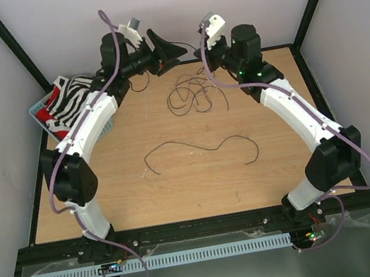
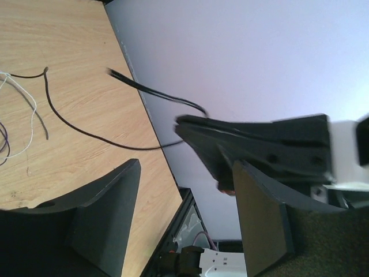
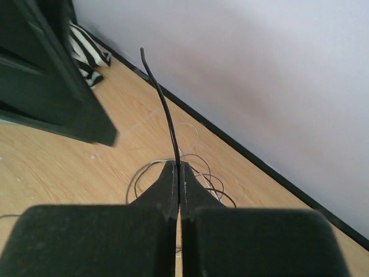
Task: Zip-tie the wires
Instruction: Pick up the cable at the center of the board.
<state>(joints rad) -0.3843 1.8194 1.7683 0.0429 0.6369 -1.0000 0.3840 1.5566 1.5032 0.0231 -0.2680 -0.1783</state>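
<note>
Top view: wires (image 1: 190, 94), a loose tangle on the table (image 1: 144, 189) close to its far edge, just nearside of the left gripper (image 1: 171, 49). One long dark strand (image 1: 201, 146) lies apart, mid-table.

Left wrist view: left gripper's fingers spread wide, nothing between them. The tangle lies on the wood to their left.

Right wrist view: right gripper (image 3: 179, 176) pressed closed on one dark strand of the wires, whose end stands up from the tips. The tangle lies just beyond.

Wooden table (image 1: 180, 189) with wires (image 1: 192, 95), basket (image 1: 37, 107)
</note>
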